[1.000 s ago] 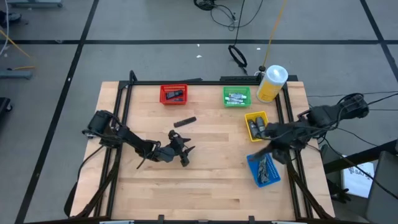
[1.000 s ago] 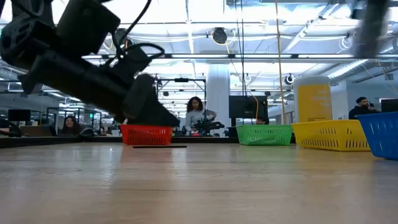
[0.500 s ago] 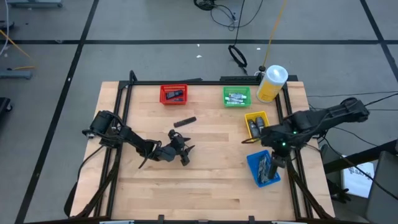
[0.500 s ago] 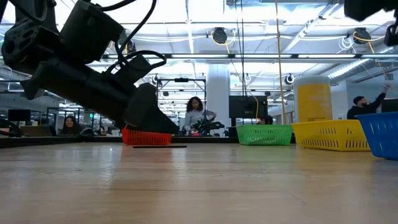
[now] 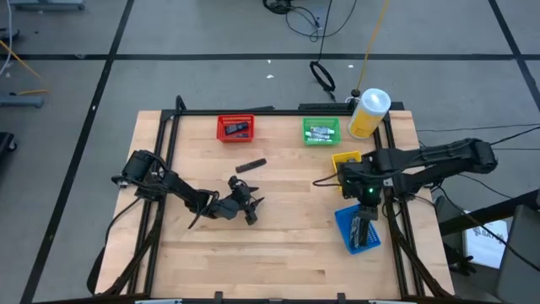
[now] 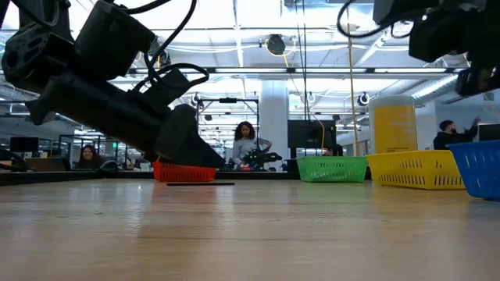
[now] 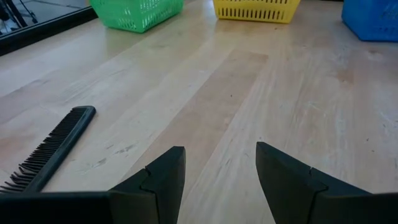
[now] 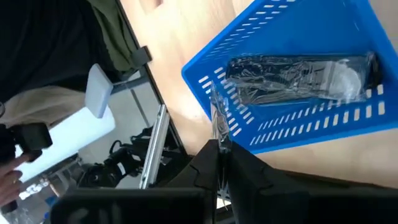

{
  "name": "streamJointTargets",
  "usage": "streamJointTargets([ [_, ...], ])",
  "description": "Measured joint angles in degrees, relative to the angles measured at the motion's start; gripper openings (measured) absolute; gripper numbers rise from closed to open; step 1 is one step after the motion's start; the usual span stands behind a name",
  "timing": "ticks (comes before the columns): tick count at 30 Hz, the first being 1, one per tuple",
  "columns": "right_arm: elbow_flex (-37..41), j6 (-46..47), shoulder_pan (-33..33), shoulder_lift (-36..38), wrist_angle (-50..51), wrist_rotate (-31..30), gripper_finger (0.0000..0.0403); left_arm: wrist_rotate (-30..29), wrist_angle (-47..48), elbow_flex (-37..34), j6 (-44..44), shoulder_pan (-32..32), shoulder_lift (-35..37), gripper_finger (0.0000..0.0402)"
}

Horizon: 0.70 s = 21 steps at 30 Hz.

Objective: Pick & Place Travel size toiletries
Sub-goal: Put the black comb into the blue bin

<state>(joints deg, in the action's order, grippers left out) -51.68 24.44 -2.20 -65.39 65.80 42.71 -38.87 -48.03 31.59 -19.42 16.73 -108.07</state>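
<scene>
Sorting looks mostly done. Small dark and silvery toiletries already lie in the red plastic bin (image 5: 235, 127), the green plastic bin (image 5: 321, 131), the yellow plastic bin (image 5: 347, 169) and the blue plastic bin (image 5: 358, 230), which holds clear-wrapped packets (image 8: 298, 78). One black plastic comb (image 5: 251, 165) lies loose on the wooden surface (image 5: 287, 245), so I think it is still to go.

The left gripper (image 5: 250, 205) rests low in the middle of the surface, half open with nothing in it, the comb just beside it. The right gripper (image 5: 368, 192) hangs over the blue bin, pinched shut on a thin clear wrapper (image 8: 219, 127).

The middle and front of the surface have lots of free room. The right side is tight, with bins close together near the black frame rail (image 5: 393, 169) and the big yellow bottle (image 5: 368, 113).
</scene>
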Motion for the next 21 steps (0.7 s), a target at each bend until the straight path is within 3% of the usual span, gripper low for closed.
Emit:
streamJointTargets([
  [13, 2.3, -11.3, 3.0, -5.3, -2.5, 0.8, 0.0016, 0.3, 0.3, 0.0, 0.0, 0.0, 0.0, 0.0196],
  [21, 3.7, -13.1, 3.0, -7.9, -4.3, -4.0, 0.0057, 0.3, 0.4, 0.0, 0.1, 0.0, 0.0, 0.0196],
])
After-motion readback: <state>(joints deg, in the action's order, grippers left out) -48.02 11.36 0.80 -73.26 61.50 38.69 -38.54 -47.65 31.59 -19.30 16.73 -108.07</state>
